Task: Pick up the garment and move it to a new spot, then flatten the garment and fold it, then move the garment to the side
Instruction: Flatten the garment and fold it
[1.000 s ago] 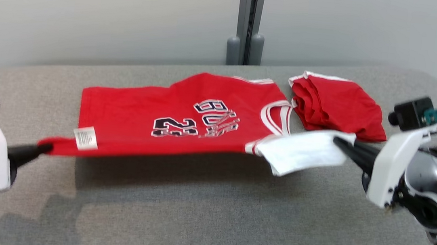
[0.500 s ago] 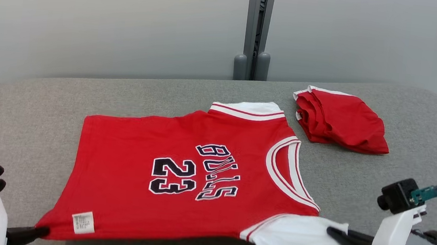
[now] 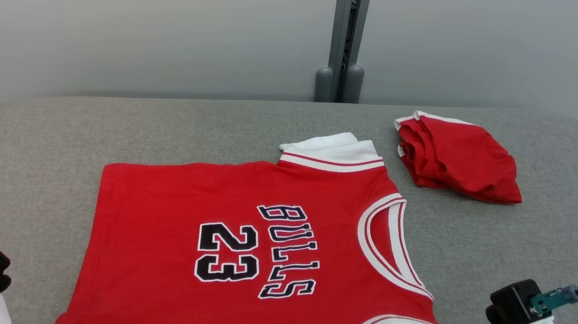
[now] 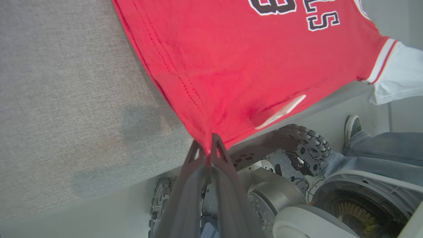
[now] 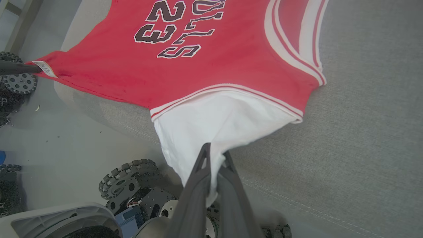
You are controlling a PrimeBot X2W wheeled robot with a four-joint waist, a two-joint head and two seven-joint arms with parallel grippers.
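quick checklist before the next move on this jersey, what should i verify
1. Left tool shut on the jersey hem corner: ok.
2. Right tool shut on the white near sleeve: ok.
3. Jersey body smooth, print facing up: ok.
4. Near edge resting on the table: not ok, it is held up above the table.
5. Gap to the folded red garment: ok, the two lie apart.
6. Person's shoe clear of the robot's base: cannot tell.
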